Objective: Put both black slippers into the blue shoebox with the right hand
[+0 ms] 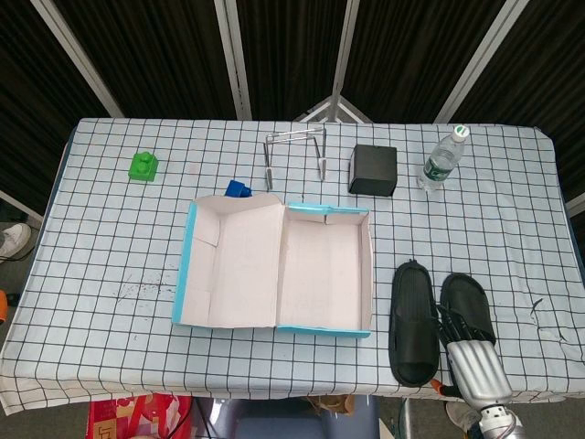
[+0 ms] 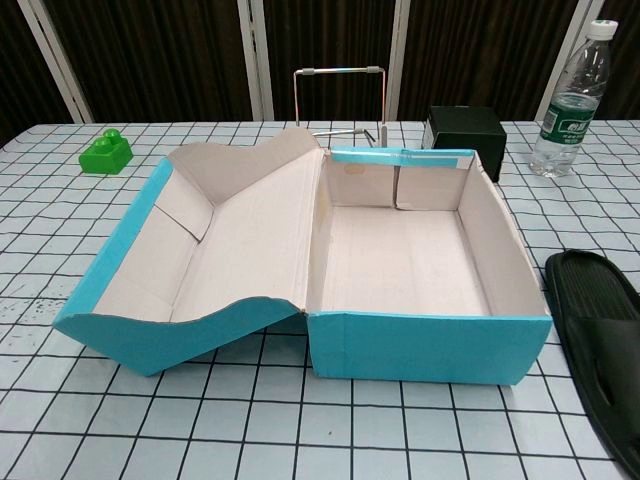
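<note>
The two black rubber slippers lie side by side on the checked tablecloth, long axes running away from the robot. The right hand (image 1: 473, 358) lies over the near end of the right black slipper (image 1: 467, 302), its dark fingers (image 1: 454, 326) reaching forward along the sole; whether they have closed on it I cannot tell. The left black slipper (image 1: 414, 320) lies just beside the hand, on its left. Further left, past that slipper, stands the open blue cardboard shoebox (image 1: 366, 274), nothing in it. The left hand shows in neither view.
</note>
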`<action>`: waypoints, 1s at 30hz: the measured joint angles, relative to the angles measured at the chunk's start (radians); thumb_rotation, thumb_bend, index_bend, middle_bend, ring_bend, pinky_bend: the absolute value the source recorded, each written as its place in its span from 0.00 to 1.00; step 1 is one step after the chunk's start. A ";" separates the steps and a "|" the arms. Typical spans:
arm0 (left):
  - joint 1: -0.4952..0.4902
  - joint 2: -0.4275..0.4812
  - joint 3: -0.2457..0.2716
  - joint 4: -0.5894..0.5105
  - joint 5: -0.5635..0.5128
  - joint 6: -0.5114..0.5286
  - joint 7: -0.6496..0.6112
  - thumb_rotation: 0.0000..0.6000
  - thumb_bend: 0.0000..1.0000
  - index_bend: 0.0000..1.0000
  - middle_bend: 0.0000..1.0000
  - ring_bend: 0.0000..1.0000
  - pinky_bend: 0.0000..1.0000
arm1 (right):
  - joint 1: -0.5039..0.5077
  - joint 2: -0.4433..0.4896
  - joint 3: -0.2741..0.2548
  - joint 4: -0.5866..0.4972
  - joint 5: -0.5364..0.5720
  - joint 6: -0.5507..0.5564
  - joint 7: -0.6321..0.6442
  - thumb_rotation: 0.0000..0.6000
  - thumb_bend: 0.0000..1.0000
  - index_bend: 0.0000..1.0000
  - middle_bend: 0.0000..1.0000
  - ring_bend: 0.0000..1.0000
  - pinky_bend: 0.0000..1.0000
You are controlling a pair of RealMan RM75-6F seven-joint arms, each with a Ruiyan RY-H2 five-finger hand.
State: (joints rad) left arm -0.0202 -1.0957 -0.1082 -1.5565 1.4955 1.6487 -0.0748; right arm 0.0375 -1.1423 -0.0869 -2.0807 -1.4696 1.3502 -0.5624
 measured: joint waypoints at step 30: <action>-0.009 -0.009 0.000 0.000 -0.001 -0.014 0.033 1.00 0.71 0.13 0.01 0.00 0.02 | 0.058 -0.298 0.073 0.247 0.130 -0.027 -0.170 1.00 0.12 0.21 0.05 0.06 0.23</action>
State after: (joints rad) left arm -0.0290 -1.1052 -0.1084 -1.5563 1.4945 1.6346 -0.0423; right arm 0.0957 -1.4402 -0.0136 -1.8336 -1.3393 1.3235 -0.7325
